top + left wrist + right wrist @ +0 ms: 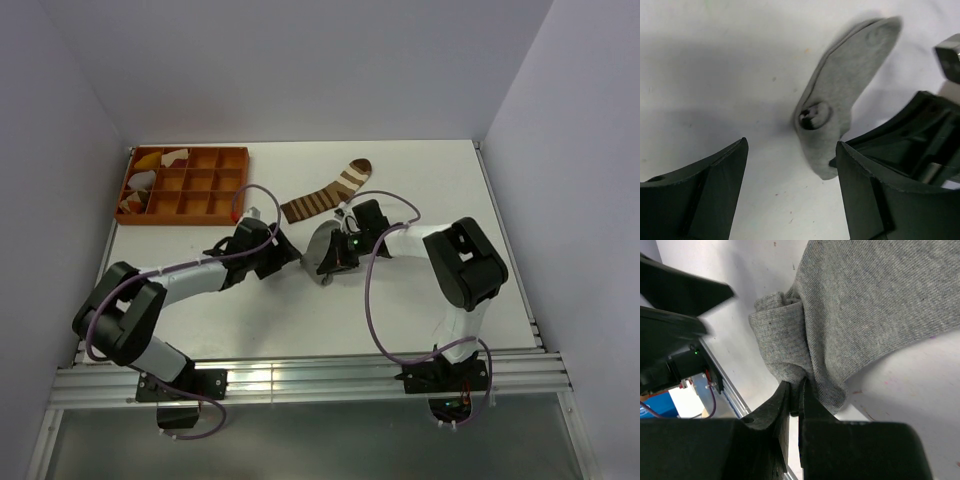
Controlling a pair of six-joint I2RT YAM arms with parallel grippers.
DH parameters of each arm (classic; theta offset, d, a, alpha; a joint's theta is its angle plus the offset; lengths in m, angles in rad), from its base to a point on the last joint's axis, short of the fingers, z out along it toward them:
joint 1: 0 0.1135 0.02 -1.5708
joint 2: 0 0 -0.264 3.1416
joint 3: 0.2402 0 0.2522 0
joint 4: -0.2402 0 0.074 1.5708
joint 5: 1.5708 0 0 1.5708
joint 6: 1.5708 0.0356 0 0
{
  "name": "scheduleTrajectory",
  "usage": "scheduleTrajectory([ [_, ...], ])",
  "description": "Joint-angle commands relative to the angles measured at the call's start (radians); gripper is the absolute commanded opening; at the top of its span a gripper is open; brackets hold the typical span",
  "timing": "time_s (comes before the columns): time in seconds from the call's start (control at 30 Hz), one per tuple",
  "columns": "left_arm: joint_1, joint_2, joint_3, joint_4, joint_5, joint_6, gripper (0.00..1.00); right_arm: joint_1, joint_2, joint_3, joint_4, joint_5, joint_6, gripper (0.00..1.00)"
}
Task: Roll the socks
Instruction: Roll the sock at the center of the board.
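Grey sock (865, 305): soft fine-knit cloth, matt. Striped sock (325, 192), 12 o'clock: knit cloth. Table (440, 190): smooth matt white, lightly speckled. Left gripper (792, 145) fingers (710, 195): matt black plastic. Tray (175, 219), 10 o'clock: orange, plastic-looking. Rail (300, 378), 6 o'clock: shiny metal.

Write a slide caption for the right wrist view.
The right gripper shut on the grey sock above the white table.

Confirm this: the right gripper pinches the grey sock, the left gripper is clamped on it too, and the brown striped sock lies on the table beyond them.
Wrong on the left gripper: the left wrist view shows its fingers wide apart, not closed on the grey sock. The rest holds: the right gripper pinches it, and the brown striped sock lies on the table beyond.
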Motion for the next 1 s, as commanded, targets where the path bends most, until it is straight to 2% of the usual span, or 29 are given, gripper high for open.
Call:
scheduleTrajectory([
  [0.0,-0.023,0.020,-0.029,0.136,0.008,-0.088,0.76,0.028,0.038,0.007,-0.041,0.102,0.004,0.00],
  [0.23,-0.050,0.072,-0.084,0.276,0.002,-0.130,0.75,0.049,0.049,0.035,-0.047,0.131,0.013,0.00],
  [0.7,-0.063,0.158,-0.083,0.235,-0.087,-0.153,0.63,0.091,0.052,0.064,-0.095,0.189,-0.041,0.00],
  [0.93,-0.063,0.201,-0.078,0.219,-0.105,-0.168,0.49,0.118,0.048,0.059,-0.087,0.211,-0.041,0.00],
  [0.97,-0.063,0.201,-0.083,0.215,-0.104,-0.170,0.40,0.118,0.046,0.056,-0.084,0.212,-0.037,0.00],
])
